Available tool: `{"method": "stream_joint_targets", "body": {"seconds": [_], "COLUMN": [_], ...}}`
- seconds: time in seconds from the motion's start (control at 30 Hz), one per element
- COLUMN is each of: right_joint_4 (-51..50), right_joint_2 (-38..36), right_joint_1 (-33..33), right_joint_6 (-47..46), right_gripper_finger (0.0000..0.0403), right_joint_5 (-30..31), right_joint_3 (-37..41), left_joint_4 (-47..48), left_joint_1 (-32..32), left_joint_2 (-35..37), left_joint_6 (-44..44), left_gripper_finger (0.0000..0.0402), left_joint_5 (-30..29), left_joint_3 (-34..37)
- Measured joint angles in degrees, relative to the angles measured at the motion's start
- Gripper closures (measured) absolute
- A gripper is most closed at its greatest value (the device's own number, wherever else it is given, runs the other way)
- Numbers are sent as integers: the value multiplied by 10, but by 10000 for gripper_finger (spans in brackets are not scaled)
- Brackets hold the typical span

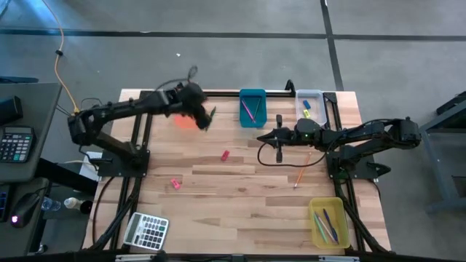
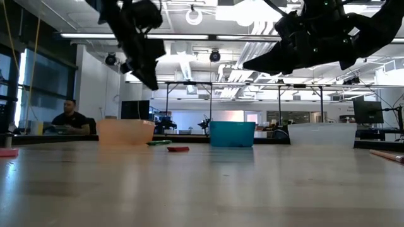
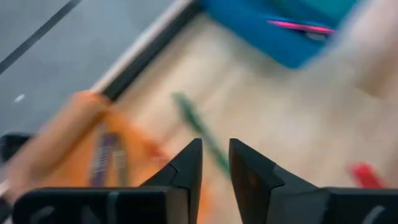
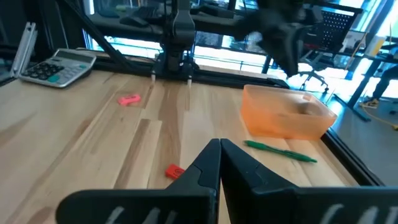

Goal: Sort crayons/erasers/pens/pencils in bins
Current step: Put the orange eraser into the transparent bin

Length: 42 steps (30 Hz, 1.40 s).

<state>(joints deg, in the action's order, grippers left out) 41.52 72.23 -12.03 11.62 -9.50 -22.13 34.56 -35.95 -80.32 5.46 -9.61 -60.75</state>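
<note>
Four bins on the table: orange bin [image 1: 185, 119] near the far edge left of centre, contents blurred, maybe a stick or two; teal bin [image 1: 253, 108] at the far edge centre held pink and green pencils; clear bin [image 1: 310, 103] toward the far right corner held small yellow and blue pieces; yellow bin [image 1: 328, 222] at the near right corner held several pens and pencils. Loose: green pencil [image 4: 280, 151] lay on the wood just beside the orange bin, red eraser [image 1: 225, 154] mid-table, pink eraser [image 1: 175, 183] nearer the left edge, orange pencil [image 1: 300, 174] right of centre, calculator [image 1: 146, 231] at the near left corner. Left gripper [image 3: 215, 163] hung over the orange bin's right side, fingers slightly apart, empty. Right gripper [image 4: 220, 163] sat raised mid-table, fingers pressed together, empty. Near centre was open wood.
</note>
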Motion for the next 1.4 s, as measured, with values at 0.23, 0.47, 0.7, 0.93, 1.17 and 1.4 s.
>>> {"method": "stream_joint_targets", "body": {"seconds": [0.23, 0.47, 0.7, 0.93, 1.17, 1.4], "right_joint_4": [-3, -17, -13, -8, -6, -7], "right_joint_2": [0, 0, 0, 0, 0, 0], "right_joint_1": [-7, -22, -22, -22, -22, -22], "right_joint_6": [23, 9, 7, 3, 2, -1], "right_gripper_finger": [401, 401, 401, 401, 401, 401], "right_joint_5": [-3, -5, -5, -5, -5, -5], "right_joint_3": [0, 0, 0, 0, 0, 0], "left_joint_4": [-62, -237, -260, -307, -370, -393], "left_joint_1": [159, 240, 314, 368, 384, 380], "left_joint_2": [-12, -13, -19, -88, -174, -229], "left_joint_6": [66, 159, 243, 303, 347, 373], "left_gripper_finger": [376, 399, 395, 354, 285, 227], "left_joint_5": [-39, -52, -127, -118, -177, -229], "left_joint_3": [10, 123, 169, 168, 168, 168]}}
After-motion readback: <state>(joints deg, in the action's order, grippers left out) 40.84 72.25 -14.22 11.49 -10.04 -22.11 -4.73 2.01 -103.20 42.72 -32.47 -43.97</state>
